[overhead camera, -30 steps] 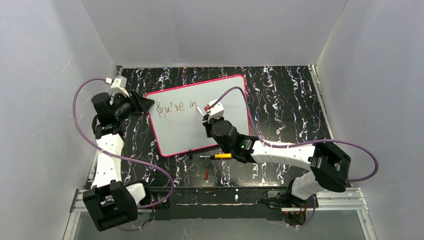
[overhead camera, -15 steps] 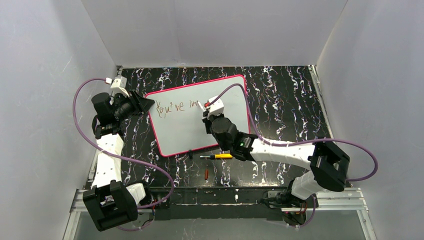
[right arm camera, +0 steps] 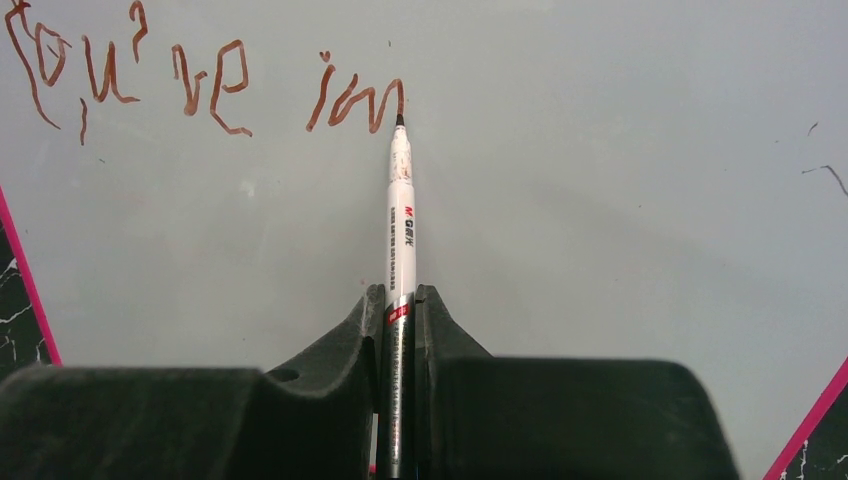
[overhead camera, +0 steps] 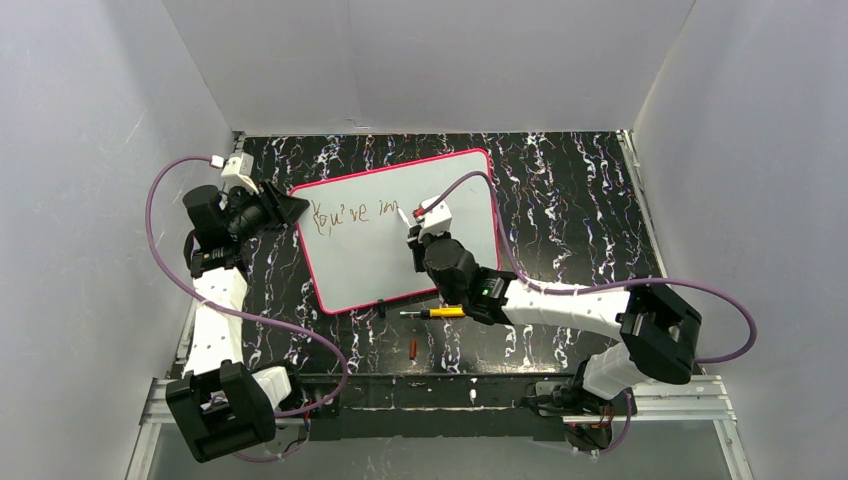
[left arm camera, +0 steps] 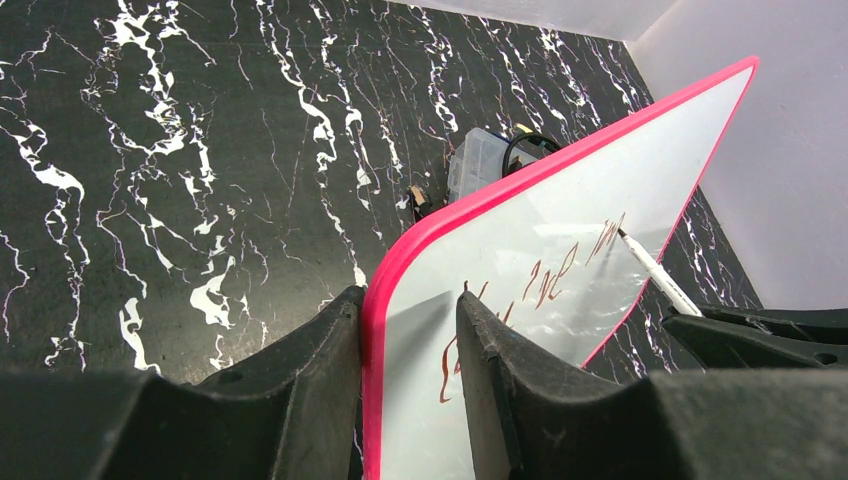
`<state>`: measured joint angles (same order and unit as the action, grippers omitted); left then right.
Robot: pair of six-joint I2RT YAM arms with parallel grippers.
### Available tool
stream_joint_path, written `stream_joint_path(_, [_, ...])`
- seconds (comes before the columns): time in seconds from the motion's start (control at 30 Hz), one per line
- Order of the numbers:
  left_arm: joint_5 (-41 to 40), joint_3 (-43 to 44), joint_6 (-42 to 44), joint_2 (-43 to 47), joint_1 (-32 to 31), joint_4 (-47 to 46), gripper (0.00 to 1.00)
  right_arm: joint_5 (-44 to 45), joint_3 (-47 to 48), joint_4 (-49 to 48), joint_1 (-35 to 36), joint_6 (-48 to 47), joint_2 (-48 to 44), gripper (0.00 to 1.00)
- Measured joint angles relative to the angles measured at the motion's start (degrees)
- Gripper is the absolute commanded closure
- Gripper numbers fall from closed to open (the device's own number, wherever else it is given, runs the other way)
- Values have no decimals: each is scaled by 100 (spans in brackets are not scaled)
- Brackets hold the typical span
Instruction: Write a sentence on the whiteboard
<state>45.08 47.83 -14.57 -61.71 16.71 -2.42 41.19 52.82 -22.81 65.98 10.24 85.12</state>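
Note:
The whiteboard [overhead camera: 362, 266] lies tilted on the black marbled table. The sentence [overhead camera: 352, 213] reads "You've in" plus a further hump. My left gripper [overhead camera: 292, 207] is shut on the board's far left corner; in the left wrist view its fingers [left arm camera: 330, 330] straddle the pink rim of the whiteboard [left arm camera: 600, 190], with the sentence [left arm camera: 545, 280] beyond. My right gripper [right arm camera: 400, 300] is shut on a white marker [right arm camera: 400, 200]. Its tip touches the whiteboard [right arm camera: 620, 220] at the end of the sentence [right arm camera: 210, 90]. The marker also shows in the top view [overhead camera: 404, 216].
A yellow-and-black pen [overhead camera: 435, 312] lies on the table just in front of the board's near edge. A small red cap [overhead camera: 414, 347] lies nearer the arm bases. A black clip [overhead camera: 381, 306] sits on the board's near rim. White walls enclose the table.
My right gripper moved the marker tip up and then back down, adding a hump after "in". The left gripper and the board have not moved.

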Motion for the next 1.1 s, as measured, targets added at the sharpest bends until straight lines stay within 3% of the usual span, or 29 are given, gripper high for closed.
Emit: stream_joint_path(1.1, [20, 0, -2, 0, 0, 11, 64, 223, 240, 90, 46, -404, 26, 99])
